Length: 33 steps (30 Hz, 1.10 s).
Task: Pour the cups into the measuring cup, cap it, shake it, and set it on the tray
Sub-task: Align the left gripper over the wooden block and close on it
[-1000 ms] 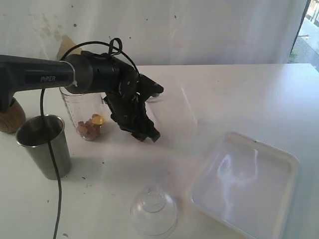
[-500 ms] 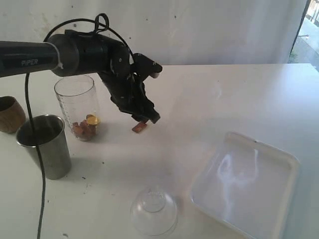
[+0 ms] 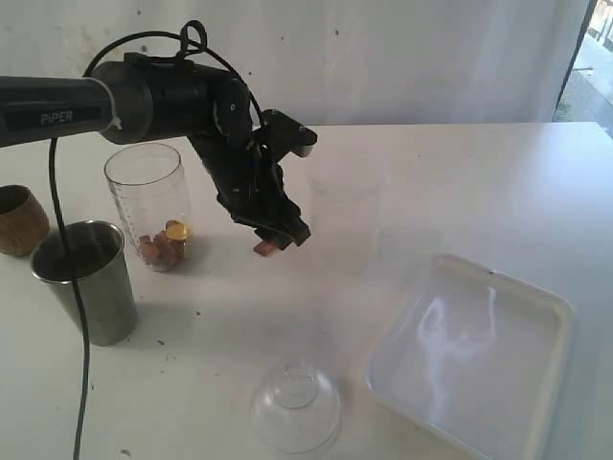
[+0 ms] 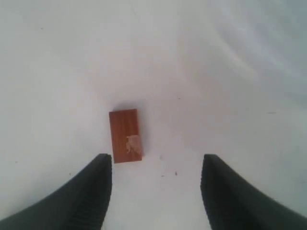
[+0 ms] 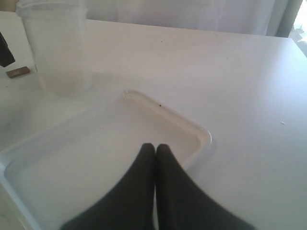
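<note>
At the far left the brown wooden cup (image 3: 17,218) stands upright at the edge of the exterior view, and just beside it is the steel tumbler (image 3: 86,283), also upright; whether either holds anything cannot be told. Next comes the measuring cup (image 3: 147,206), upright on the table (image 3: 431,182) with no cap on it and a small heap of brown pieces and one yellow one at its bottom. To its right the left gripper (image 3: 284,231) hangs low over the table with its jaws apart and nothing between them. A small brown block (image 4: 125,135) lies flat on the table just ahead of the fingertips (image 4: 101,165), nearer one finger than the other. The frosted plastic cup (image 5: 55,48) stands upright just past the block, near the tray's far corner, and looks empty. The clear dome lid (image 3: 295,402) rests on the table at the front, apart from everything else. The white tray (image 3: 536,307) is bare. In front of it the right gripper (image 5: 155,148) hovers, pressed shut on nothing. Judging by this, the pouring step is not finished: the block looks like a stray piece that belongs with those in the measuring cup. The next move calls for lowering the left gripper squarely astride the block, narrow side across the jaws, closing on it, and carrying it over the measuring cup's mouth before capping.
</note>
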Each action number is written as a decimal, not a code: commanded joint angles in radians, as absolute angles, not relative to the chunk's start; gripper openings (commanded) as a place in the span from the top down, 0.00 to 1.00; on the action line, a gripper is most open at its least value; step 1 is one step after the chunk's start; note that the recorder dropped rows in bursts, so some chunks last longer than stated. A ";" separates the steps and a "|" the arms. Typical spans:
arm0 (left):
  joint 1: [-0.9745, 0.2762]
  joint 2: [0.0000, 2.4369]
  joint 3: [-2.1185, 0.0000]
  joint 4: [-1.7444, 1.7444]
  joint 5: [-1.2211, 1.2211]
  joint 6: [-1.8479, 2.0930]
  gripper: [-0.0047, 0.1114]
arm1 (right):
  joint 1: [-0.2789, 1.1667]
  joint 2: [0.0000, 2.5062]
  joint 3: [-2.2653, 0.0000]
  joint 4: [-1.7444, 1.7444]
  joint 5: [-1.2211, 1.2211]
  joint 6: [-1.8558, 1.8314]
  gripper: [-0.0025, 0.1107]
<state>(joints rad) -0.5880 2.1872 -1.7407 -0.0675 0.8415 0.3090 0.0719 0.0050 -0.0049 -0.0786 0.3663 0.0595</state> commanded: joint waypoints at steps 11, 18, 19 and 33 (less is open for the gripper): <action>-0.580 2.176 -1.746 -0.065 0.883 0.326 0.50 | 0.069 0.000 0.000 -0.080 0.351 0.063 0.98; -0.580 2.176 -1.744 -0.058 0.923 0.328 0.50 | 0.069 0.000 0.000 -0.080 0.351 0.063 0.98; -0.580 2.178 -1.744 -0.058 0.924 0.328 0.50 | 0.069 0.000 0.000 -0.080 0.351 0.063 0.98; -0.580 2.259 -1.746 -0.080 0.828 0.312 0.50 | 0.069 0.000 0.000 -0.080 0.351 0.084 0.98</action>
<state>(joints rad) -0.5806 2.2675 -1.7422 -0.0672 0.8589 0.2962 0.0719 0.0050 -0.0049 -0.0786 0.3663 0.0791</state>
